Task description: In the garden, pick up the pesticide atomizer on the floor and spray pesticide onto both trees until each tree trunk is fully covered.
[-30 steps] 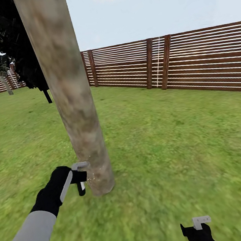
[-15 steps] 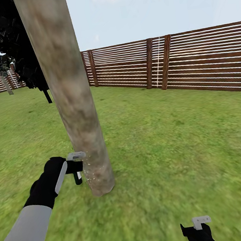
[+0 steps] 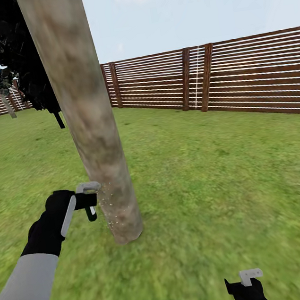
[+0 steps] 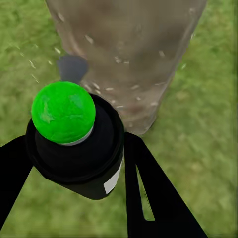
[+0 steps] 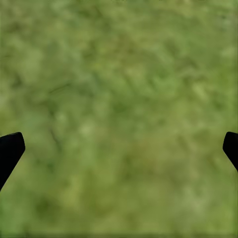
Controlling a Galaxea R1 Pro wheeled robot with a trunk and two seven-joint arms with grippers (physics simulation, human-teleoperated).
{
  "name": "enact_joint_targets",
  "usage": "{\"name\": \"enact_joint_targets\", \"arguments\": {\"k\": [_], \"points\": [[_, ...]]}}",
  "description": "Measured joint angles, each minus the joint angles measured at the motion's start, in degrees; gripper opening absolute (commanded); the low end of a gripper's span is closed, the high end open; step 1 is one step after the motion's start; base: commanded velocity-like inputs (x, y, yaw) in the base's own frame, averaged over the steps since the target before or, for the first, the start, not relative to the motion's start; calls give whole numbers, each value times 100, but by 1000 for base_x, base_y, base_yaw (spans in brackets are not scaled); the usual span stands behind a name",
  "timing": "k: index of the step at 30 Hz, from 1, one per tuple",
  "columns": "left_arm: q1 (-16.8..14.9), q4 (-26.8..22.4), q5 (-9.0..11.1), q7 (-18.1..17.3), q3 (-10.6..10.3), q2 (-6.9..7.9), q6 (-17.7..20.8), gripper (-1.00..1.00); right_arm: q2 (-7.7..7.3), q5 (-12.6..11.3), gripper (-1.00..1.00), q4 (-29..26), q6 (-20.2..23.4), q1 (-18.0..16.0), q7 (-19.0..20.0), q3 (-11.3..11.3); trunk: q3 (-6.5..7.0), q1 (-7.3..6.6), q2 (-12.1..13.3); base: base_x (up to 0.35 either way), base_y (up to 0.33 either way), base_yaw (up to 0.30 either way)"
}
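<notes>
My left gripper (image 3: 88, 200) is shut on the pesticide atomizer (image 4: 74, 148), a black bottle with a round green top (image 4: 63, 111). It is held close beside the lower part of a thick mottled tan-grey tree trunk (image 3: 92, 129), without touching it. White pesticide specks (image 3: 111, 208) dot the bark near the nozzle and show on the trunk (image 4: 124, 54) in the left wrist view. A second pale trunk (image 3: 6, 104) with a grey-green crown stands far off at the left. My right gripper (image 3: 248, 283) hangs open low at the right, over grass (image 5: 119, 99).
A slim black-leaved tree (image 3: 28, 67) with a thin dark stem stands behind the near trunk. A brown slatted fence (image 3: 216, 78) rings the lawn at the back and right. Open grass (image 3: 221, 183) stretches to the right of the trunk.
My left arm has risen and drawn slightly left with the atomizer. The white specks now reach higher on the trunk. The right gripper has not moved.
</notes>
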Motion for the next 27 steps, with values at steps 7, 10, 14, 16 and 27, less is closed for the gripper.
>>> {"name": "enact_joint_targets", "arguments": {"k": [7, 10, 14, 16, 27], "points": [[95, 1224, 7, -17, 3, -137, -269, -100, 0, 0, 100, 0, 1, 0, 0, 0, -1, 0, 0, 0, 0, 0], [100, 2116, -59, 14, -3, -358, -1038, -100, 0, 0, 100, 0, 0, 0, 0, -2, 0, 0, 0, 0, 0, 0], [108, 3047, -91, 69, 1, -440, -1995, -100, 0, 0, 100, 0, 2, 0, 0, 0, -1, 0, 0, 0, 0, 0], [108, 3357, -95, 72, 4, -442, -2258, -100, 0, 0, 100, 0, 0, 0, 0, 0, 0, 0, 0, 0, 0, 0], [799, 3590, -389, 115, 6, -380, -2707, -100, 0, 0, 100, 0, 3, 0, 0, -1, -1, 0, 0, 46, -173, 2]]}}
